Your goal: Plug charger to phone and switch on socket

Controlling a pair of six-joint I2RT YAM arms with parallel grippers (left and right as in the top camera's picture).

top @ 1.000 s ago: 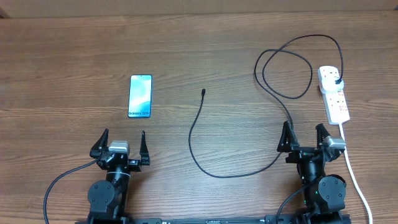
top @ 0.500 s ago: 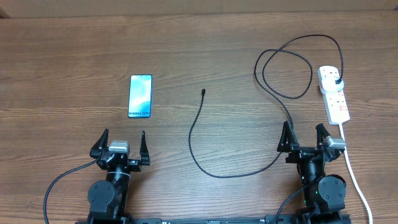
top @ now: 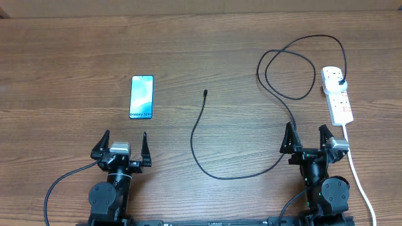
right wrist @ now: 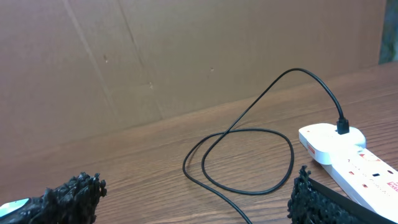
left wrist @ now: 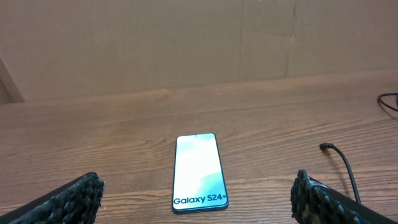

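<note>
We are at the very start: nothing is held and neither step of the task is done. The left gripper [top: 125,135] hangs low over the near side of the table [top: 63,63], jaws spread wide and empty. The right gripper [top: 306,129] stands the same way, wide and empty.

The phone [top: 142,96] lies flat, screen up, just ahead of the left gripper; in the left wrist view it sits between the 2 fingers. The socket [top: 339,100] lies at the right of the table, ahead of the right gripper. The plug [top: 341,82] of the charger [top: 196,135] already sits in the socket's far outlet. From there the cable loops, passes close by the right gripper, curves through the middle and ends at the connector tip [top: 206,93], on bare wood to the right of the phone and well apart from it.

We judge the next move to be a fine pinch on that small, flat-lying tip. Then we carry it to the phone's port, which we cannot see, probably with 1 gripper steadying the phone.
</note>
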